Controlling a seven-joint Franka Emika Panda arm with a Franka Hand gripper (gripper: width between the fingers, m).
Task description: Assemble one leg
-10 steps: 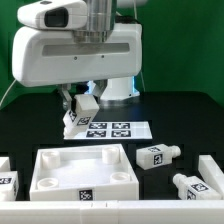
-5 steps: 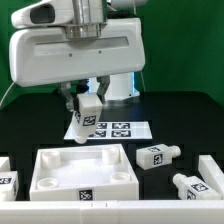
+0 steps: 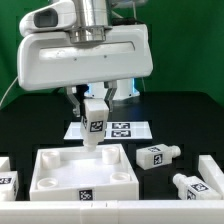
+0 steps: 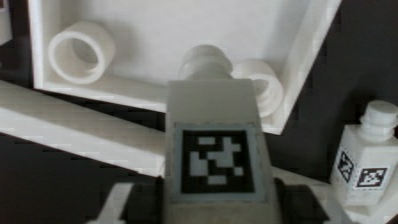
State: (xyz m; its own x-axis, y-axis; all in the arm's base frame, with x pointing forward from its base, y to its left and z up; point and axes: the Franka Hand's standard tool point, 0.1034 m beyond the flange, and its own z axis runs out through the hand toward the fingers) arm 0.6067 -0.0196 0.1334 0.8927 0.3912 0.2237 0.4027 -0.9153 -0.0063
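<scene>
Gripper (image 3: 93,108) of mine clenches the small white stubby plastic leg (image 3: 95,120), tag facing near, long axis upright, narrow peg pointing down.

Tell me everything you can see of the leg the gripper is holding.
The leg is a small white post, plastic by its look: a squarish block with black-and-white square tags on at least two faces and a narrower peg end. It hangs roughly upright, peg down, its upper end clamped in the gripper. The peg is over the far side of the white tabletop; whether they touch cannot be told.
</scene>
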